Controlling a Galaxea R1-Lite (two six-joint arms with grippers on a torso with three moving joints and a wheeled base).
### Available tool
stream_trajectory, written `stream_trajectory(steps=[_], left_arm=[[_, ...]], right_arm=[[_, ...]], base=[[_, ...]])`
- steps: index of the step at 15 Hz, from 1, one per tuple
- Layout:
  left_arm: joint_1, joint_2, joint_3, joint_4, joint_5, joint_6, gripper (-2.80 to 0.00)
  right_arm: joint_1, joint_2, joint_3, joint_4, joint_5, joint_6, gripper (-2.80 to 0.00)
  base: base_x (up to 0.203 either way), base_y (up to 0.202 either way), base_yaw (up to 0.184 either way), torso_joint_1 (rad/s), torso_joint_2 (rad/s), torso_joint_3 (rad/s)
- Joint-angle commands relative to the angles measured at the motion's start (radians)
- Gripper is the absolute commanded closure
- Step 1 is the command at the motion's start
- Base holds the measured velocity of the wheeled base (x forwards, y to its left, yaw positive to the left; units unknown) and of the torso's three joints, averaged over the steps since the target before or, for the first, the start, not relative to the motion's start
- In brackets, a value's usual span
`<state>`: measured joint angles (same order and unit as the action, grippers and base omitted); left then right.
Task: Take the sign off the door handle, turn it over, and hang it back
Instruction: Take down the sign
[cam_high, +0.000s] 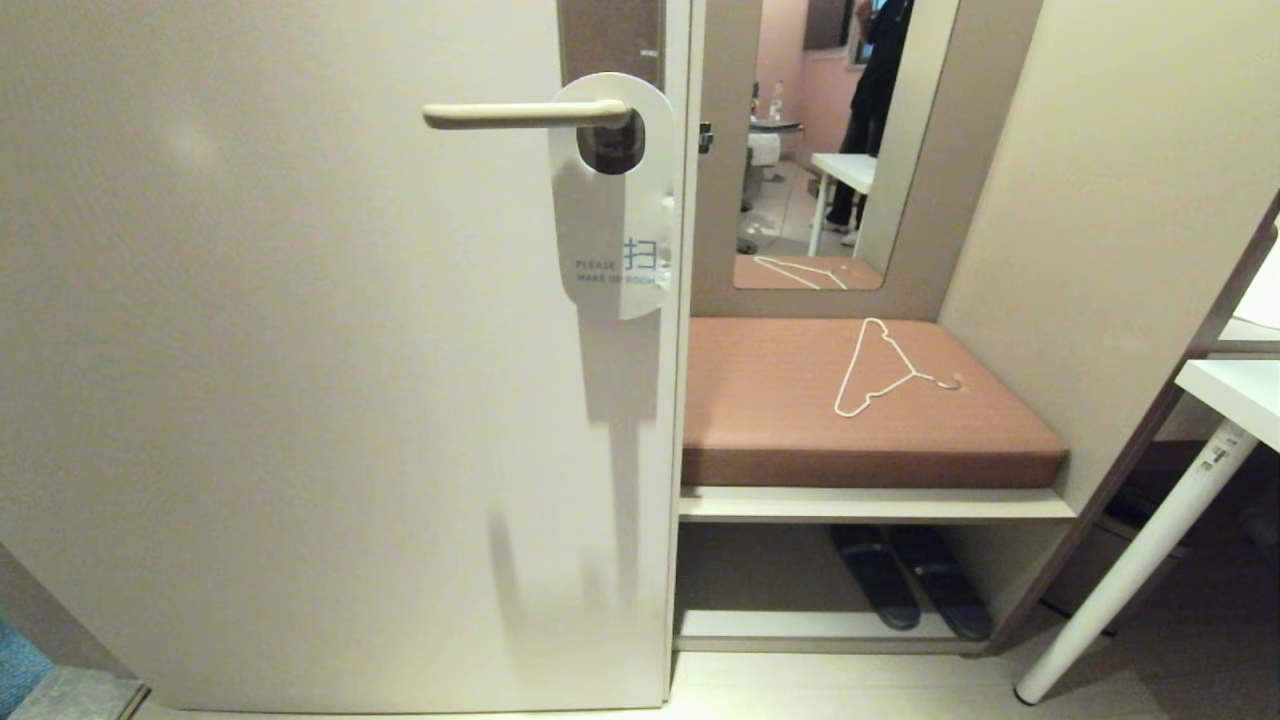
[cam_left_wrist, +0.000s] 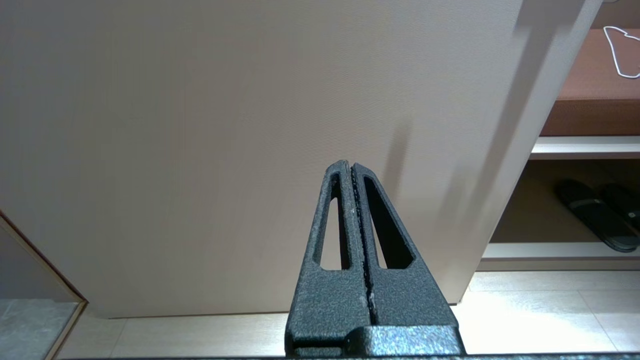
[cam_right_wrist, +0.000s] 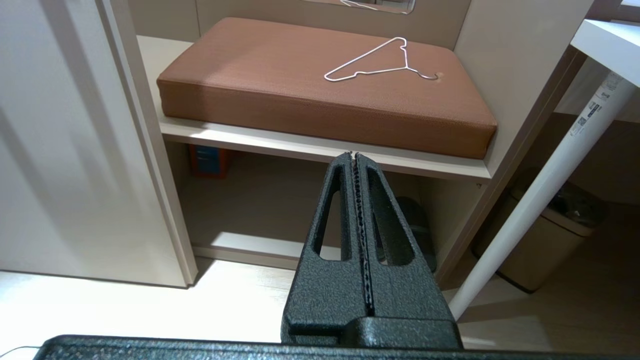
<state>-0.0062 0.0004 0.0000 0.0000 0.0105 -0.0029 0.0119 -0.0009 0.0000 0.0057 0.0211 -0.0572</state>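
The sign (cam_high: 612, 215) hangs by its oval hole on the door handle (cam_high: 520, 114), white side out, with blue "PLEASE MAKE UP ROOM" lettering near its lower end. The handle is a cream lever on a brownish plate (cam_high: 610, 40) at the door's right edge. Neither arm shows in the head view. My left gripper (cam_left_wrist: 350, 164) is shut and empty, low down, facing the plain lower part of the door. My right gripper (cam_right_wrist: 354, 155) is shut and empty too, low in front of the bench shelf.
Right of the door, a brown cushion (cam_high: 860, 400) lies on a bench with a white wire hanger (cam_high: 885, 370) on it and dark slippers (cam_high: 910, 590) below. A mirror (cam_high: 830, 140) reflects a person. A white table leg (cam_high: 1130, 560) and a bin (cam_right_wrist: 545, 240) stand at the right.
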Motion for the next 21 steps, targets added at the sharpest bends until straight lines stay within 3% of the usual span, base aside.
stream_trajectory(steps=[1,21], left_arm=[[0.000,0.000,0.000,0.000,0.000,0.000,0.00],[0.003,0.000,0.000,0.000,0.000,-0.005,0.00]], right_arm=[[0.000,0.001,0.000,-0.001,0.000,-0.001,0.00],[0.000,0.001,0.000,-0.001,0.000,-0.001,0.00]], base=[[0.000,0.000,0.000,0.000,0.00,0.000],[0.000,0.000,0.000,0.000,0.00,0.000]])
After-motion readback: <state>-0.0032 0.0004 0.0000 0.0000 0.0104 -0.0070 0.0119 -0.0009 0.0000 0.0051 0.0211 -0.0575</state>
